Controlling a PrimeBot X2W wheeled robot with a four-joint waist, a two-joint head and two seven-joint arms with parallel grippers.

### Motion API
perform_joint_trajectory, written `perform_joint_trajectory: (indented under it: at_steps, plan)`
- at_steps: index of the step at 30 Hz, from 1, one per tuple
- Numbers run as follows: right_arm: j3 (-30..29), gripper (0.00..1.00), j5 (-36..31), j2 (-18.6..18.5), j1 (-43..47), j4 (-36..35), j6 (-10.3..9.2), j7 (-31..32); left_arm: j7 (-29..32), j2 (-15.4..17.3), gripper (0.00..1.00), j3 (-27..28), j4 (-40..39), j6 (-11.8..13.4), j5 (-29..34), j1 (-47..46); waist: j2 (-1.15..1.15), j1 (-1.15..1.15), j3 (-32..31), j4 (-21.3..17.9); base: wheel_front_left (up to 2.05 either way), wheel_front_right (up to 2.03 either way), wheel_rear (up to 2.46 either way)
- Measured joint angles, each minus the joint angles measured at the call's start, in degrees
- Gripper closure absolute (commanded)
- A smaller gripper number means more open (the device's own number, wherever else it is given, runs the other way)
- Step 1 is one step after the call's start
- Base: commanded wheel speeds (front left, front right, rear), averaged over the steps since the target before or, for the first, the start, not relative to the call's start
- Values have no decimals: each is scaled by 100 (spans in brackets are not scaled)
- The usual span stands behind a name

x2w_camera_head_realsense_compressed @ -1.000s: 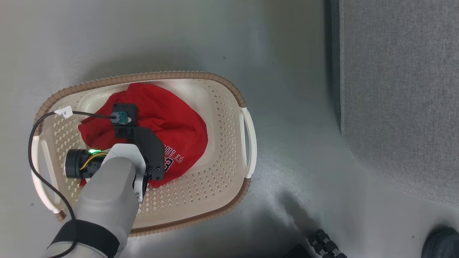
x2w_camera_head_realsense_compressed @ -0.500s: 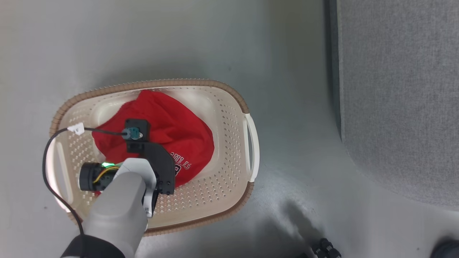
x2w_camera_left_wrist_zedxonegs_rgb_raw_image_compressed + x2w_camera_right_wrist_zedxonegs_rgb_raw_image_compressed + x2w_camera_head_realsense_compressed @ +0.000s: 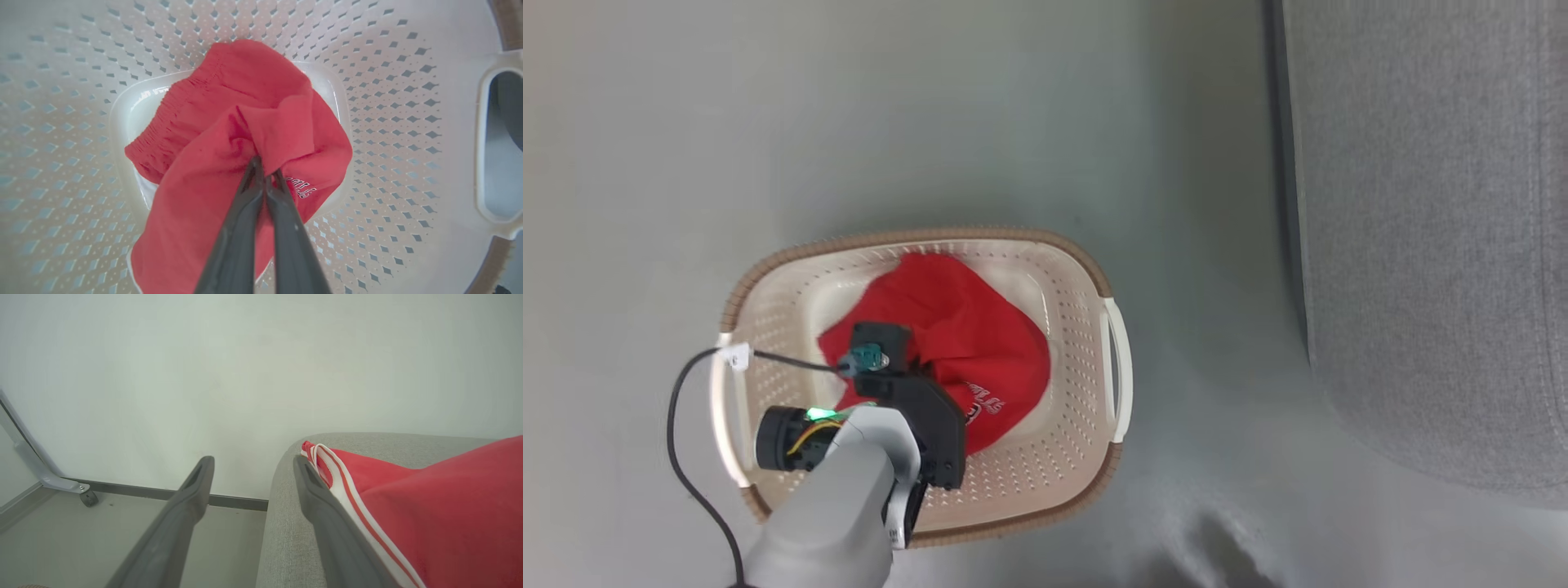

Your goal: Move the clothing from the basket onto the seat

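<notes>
Left gripper (image 3: 263, 173): jaws pinched tight on a fold of the red jersey (image 3: 229, 102), which sits bunched inside the basket (image 3: 1078, 392). Right gripper (image 3: 253, 467): jaws wide apart, holding nothing, just beside a red white-striped garment (image 3: 449, 506) lying on the seat (image 3: 408, 445).

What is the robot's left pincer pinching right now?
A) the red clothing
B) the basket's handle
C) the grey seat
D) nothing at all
A: in the left wrist view the left pincer is shut tight on a fold of the red clothing, inside the basket.
</notes>
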Motion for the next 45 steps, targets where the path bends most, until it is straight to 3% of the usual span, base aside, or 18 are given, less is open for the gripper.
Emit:
perform_joint_trajectory:
  at_steps: [17, 29, 45]
  plan:
    - [289, 0, -174, 271, 376, 480, 0, 0, -1268, 0, 100, -265, -378, 0, -326, 453, -1, -1, -1124, 450, 0, 0, 0]
    - [594, 0, -431, 654, 612, 849, 0, 1, -1412, -8, 100, -136, -527, 0, -426, 766, -1, 0, -2055, 737, 0, 0, 0]
    - [1036, 0, -832, 1072, 1096, 1267, 0, 1, -1412, -18, 100, 766, -1296, 0, 543, 1171, -1, 0, -3288, 1055, 0, 0, 0]
